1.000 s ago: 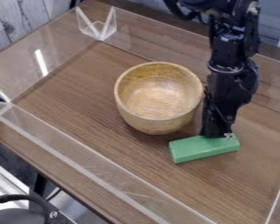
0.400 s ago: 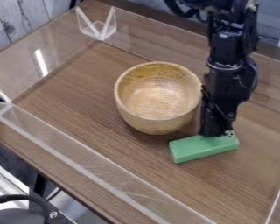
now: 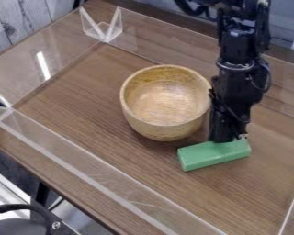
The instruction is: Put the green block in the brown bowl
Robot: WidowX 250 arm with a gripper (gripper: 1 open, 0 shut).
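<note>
The green block lies flat on the wooden table, just right of and in front of the brown bowl. The bowl is round, light tan and has nothing in it. My black gripper points straight down, its tips at the block's far long edge, close to the bowl's right wall. The fingers look slightly parted with a small gap showing. I cannot tell whether the tips touch the block. The block rests on the table and is not lifted.
Clear acrylic walls fence the table on the left and front. A small clear stand sits at the back left corner. The wooden surface stretches left of the bowl.
The arm has edged slightly to the left above the block. The block and bowl have not moved.
</note>
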